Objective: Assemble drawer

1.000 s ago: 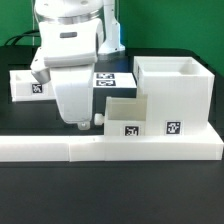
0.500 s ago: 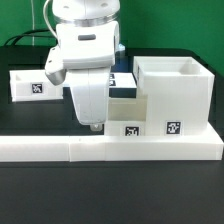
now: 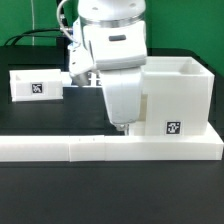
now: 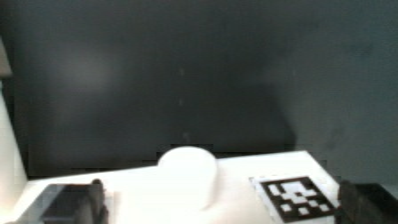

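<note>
The large white housing (image 3: 180,95) stands at the exterior view's right, with a tag low on its front. One small tagged tray (image 3: 35,86) sits at the exterior view's left. My gripper (image 3: 122,127) hangs low just to the exterior view's left of the housing and hides the second tray there. In the wrist view that second tray's white face (image 4: 240,190) shows its round knob (image 4: 187,165) and its tag (image 4: 299,197). My gripper (image 4: 217,208) is open, with one dark finger (image 4: 71,205) on each side of the face.
The long low white L-shaped wall (image 3: 100,149) runs along the front of the black table. Dark cables lie at the back, at the exterior view's left. The arm body covers the middle of the scene.
My arm has moved toward the exterior view's right, from near the left tray to beside the housing. It now covers the second tray and the marker board.
</note>
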